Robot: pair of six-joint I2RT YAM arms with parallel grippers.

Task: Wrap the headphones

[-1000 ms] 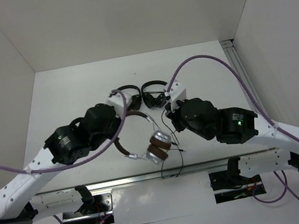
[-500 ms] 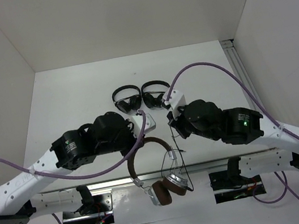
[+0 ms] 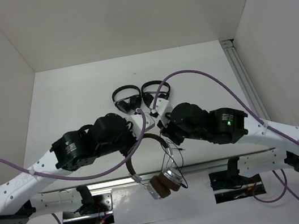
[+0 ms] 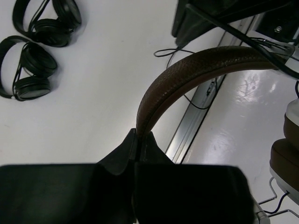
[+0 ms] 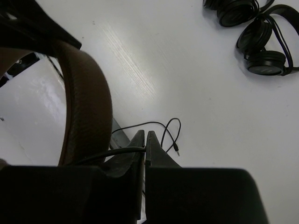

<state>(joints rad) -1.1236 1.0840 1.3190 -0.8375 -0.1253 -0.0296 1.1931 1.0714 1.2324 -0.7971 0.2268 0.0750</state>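
Headphones point(image 3: 163, 184), brown: left gripper point(image 4: 138, 135) clamped on headband point(image 4: 196, 65) to steady it, right gripper point(image 5: 145, 140) pinched shut on cable point(image 5: 124, 150), apparently for winding.

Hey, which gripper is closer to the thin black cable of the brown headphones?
Right. The right gripper has its fingers shut on the cable itself, beside the headband. The left gripper clamps the headband, apart from the cable.
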